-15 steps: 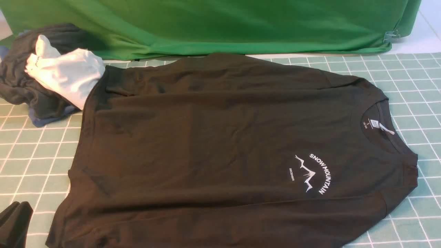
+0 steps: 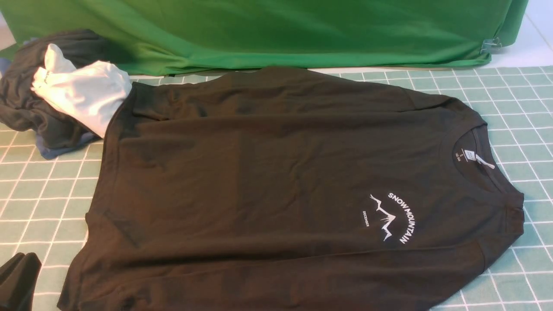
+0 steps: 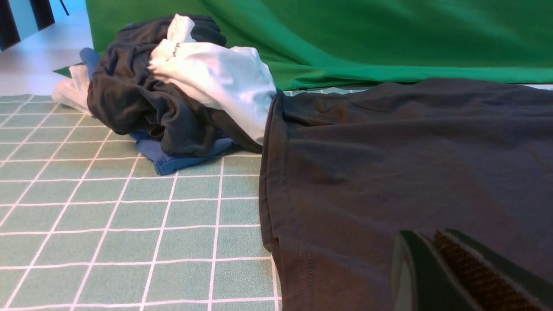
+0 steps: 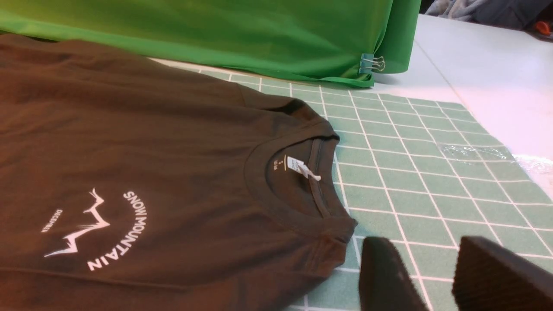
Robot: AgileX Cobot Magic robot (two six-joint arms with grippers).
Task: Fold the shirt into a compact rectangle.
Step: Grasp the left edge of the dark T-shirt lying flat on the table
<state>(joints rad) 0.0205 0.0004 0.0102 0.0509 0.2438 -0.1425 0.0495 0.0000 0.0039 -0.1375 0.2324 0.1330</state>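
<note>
We see the large black-brown cotton T-shirt [image 2: 276, 181] spread flat, print side up, on the green gridded mat [image 2: 43, 194] of the worktop [image 4: 475, 73]. Its crew neck [image 2: 497, 172] lies to the right and its hem [image 3: 276, 207] to the left. Its far left corner touches a crumpled white garment [image 2: 82, 93] on a heap of dark clothes [image 2: 26, 99]. Our left claw [image 3: 423, 242] is closed, empty as far as we can tell, over the hem end. Our right claw [image 4: 425, 246] stands partly open with nothing between its fingers, just right of the neck
</note>
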